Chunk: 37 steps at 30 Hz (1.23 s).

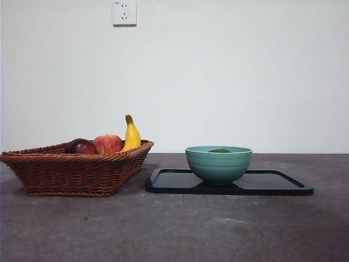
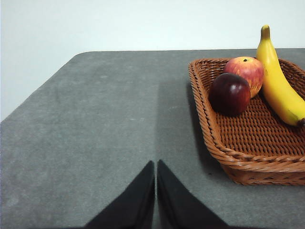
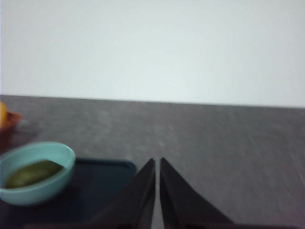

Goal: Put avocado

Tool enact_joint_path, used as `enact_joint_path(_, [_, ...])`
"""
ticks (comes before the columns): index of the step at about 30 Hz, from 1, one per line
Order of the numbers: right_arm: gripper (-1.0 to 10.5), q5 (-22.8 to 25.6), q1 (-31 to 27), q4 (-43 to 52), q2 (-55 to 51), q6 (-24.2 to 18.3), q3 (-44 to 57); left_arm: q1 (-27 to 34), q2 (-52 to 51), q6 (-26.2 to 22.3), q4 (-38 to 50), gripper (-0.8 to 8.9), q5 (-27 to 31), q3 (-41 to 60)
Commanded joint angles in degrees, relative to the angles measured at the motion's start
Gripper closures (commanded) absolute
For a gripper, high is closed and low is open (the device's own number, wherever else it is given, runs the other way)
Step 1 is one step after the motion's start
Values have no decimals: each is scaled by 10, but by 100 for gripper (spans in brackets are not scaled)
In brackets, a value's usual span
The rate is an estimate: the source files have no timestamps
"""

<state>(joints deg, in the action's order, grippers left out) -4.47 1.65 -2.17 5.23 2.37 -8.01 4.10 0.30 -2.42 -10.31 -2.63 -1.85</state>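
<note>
We note grey matte tabletop (image 1: 174, 229). Black tray (image 1: 272, 183) carries teal bowl (image 1: 218, 164); avocado (image 1: 220, 150) inside bowl. Wicker basket (image 1: 71, 172) beside tray. White wall (image 1: 229, 71), socket (image 1: 124, 12) behind. Left gripper (image 2: 156, 164), right gripper (image 3: 157, 161): jaws pressed together, empty.

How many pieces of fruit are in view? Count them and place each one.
4. In the wicker basket: a maroon fruit, an apple and a banana. The avocado lies in the teal bowl. More could hide behind the basket wall.
</note>
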Motion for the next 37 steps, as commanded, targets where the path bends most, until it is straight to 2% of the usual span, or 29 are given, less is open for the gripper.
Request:
enact_joint_path(1, [940,20,0,9,-22,12,30,1,-1,1,-5,807,2,12])
enact_joint_path(6, [940,20,0,-4,-51,33,74,1,-1,1,-5,807,2,12])
enact_joint_path(15, [940,20,0,-84,-50,35,74,1,-1,1,-4,807,2,12])
enact_joint_path(18, [940,15,1,-77,-50,47,74,1,-1,1,-4,807,2,12])
enact_joint_path(37, [939,15,1,-66,-50,47,74,1,-1,1,-5,807,2,12])
